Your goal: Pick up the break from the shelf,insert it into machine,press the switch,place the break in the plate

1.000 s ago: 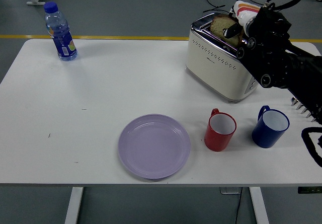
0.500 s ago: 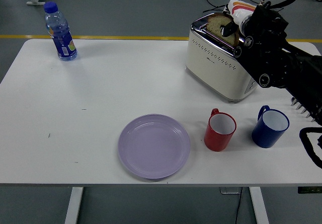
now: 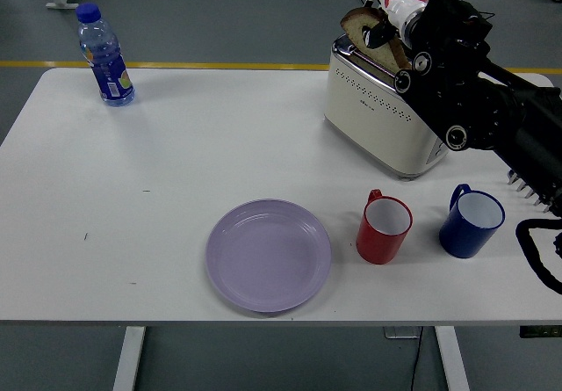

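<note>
A slice of bread (image 3: 362, 29) with a brown crust is held just above the slot of the cream toaster (image 3: 378, 110) at the table's back right. My right hand (image 3: 392, 24) is shut on the slice, and its black arm reaches in from the right edge. The lilac plate (image 3: 269, 255) lies near the front edge, left of the mugs. The left arm does not show.
A red mug (image 3: 384, 228) and a blue mug (image 3: 471, 222) stand in front of the toaster, right of the plate. A water bottle (image 3: 104, 55) with a blue cap stands at the back left. Cables lie on the floor behind the table.
My right hand has risen and shifted left, lifting the bread up out of the toaster slot.
</note>
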Available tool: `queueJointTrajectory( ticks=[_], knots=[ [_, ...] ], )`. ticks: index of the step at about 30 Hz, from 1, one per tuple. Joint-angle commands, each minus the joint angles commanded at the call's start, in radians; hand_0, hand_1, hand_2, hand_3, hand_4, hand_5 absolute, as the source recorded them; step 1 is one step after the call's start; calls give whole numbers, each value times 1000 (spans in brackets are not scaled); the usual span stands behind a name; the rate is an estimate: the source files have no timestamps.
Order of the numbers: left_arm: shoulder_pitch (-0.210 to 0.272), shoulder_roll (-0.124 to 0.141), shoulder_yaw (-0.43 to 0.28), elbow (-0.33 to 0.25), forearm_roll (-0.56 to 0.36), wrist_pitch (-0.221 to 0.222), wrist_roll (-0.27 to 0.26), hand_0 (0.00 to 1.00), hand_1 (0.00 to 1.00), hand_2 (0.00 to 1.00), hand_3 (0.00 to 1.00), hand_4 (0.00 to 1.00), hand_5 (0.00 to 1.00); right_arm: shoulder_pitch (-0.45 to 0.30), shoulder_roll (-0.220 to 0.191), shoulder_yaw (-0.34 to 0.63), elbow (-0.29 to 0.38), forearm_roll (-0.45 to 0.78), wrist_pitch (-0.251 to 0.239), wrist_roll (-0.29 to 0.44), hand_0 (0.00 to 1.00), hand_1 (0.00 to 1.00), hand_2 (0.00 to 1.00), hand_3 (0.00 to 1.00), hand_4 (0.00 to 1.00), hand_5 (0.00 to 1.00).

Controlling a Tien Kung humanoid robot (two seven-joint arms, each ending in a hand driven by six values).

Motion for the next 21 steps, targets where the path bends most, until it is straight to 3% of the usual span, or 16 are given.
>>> queueJointTrajectory(
  ticks=[5,13,21],
  knots=[
    [1,1,1,0,-2,0,-1,655,590,592,604,330,945,9,-5,23,44,-27,-5,0,268,316,392,500,462,2],
    [-2,1,2,0,-6,0,0,656,591,592,604,331,945,15,-47,55,52,-80,-26,0,263,316,390,499,461,2],
    [-5,2,2,0,-12,1,-2,655,591,593,603,331,946,-5,-111,82,152,-68,-38,-14,255,310,388,498,464,2]
  ],
)
